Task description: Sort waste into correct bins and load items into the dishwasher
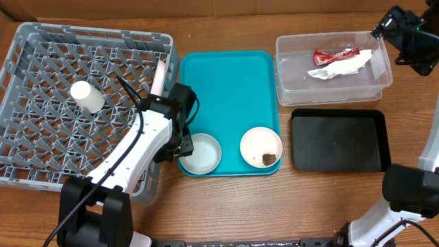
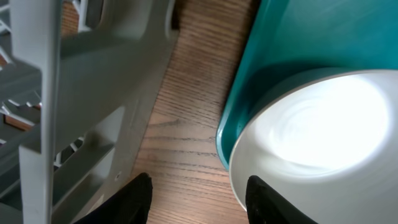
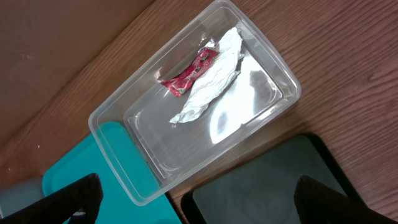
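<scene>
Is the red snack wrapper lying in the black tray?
No, the red snack wrapper lies in the clear tub beside the crumpled napkin, not the black tray.

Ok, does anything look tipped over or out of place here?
The small white cup lies on its side in the grey lattice dish rack. A brown food chunk sits in a round white dish on the flat teal tray, not yet binned.
</scene>
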Tool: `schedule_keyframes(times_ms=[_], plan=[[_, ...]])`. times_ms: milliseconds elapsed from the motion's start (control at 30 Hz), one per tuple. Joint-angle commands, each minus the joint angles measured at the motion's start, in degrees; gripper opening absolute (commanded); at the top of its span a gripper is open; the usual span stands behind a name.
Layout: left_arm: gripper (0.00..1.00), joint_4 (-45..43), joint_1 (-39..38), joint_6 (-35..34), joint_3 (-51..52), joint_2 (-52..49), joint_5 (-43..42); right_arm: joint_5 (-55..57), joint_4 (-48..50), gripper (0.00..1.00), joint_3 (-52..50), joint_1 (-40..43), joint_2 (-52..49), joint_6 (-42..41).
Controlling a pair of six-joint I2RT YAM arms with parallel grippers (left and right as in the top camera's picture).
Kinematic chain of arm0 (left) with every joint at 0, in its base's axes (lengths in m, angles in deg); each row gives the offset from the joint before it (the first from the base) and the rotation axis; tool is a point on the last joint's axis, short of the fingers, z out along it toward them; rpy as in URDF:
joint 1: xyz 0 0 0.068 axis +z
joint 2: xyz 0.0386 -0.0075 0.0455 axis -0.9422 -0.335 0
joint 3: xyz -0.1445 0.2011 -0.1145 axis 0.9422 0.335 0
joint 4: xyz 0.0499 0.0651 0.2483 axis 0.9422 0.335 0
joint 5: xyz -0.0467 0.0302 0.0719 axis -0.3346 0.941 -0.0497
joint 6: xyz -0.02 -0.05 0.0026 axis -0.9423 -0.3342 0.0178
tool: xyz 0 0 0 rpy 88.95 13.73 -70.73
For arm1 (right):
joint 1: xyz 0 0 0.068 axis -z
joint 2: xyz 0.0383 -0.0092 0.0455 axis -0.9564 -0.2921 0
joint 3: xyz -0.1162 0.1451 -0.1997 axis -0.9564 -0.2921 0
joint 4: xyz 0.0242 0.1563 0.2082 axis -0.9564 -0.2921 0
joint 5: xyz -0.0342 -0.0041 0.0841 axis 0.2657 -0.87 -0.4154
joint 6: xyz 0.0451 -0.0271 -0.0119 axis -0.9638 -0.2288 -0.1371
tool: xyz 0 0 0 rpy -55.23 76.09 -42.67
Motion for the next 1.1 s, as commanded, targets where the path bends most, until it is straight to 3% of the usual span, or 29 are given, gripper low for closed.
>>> schedule_keyframes(times_ms=[0,167,300,467,533,567,633,667,900,1067], plan=[[0.51,-0.2,0.3,2.1,-5.0,0.8,1.1,0.1,0.3,1.00,0.9,0.1,0.3,-0.2],[0.47,0.2,0.3,7.4,-11.0,0.8,-4.6,0.1,0.3,1.00,0.9,0.1,0.3,-0.2],[0.48,6.3,0.3,10.7,-19.1,0.8,-9.8,0.1,0.3,1.00,0.9,0.1,0.3,-0.2],[0.53,27.8,0.3,13.3,-29.4,1.1,0.3,0.1,0.3,1.00,0.9,0.1,0.3,-0.2],[0.53,29.9,0.3,13.3,-29.0,1.4,2.0,0.1,0.3,1.00,0.9,0.1,0.3,-0.2],[0.45,29.8,0.4,12.8,-28.5,1.7,2.2,0.1,0.3,1.00,0.9,0.1,0.3,-0.2],[0.13,29.8,1.4,11.8,-28.2,1.7,4.8,0.1,0.3,1.00,0.9,0.1,0.3,-0.2],[0.04,29.8,3.5,10.8,-28.2,1.7,6.2,0.1,0.3,1.00,0.9,0.1,0.3,-0.2],[0.04,28.1,21.0,5.4,-22.8,1.7,5.7,0.1,0.3,1.00,0.9,0.1,0.3,-0.2],[0.04,19.6,23.1,2.1,-6.1,1.7,1.4,0.1,0.3,1.00,0.9,0.1,0.3,-0.2]])
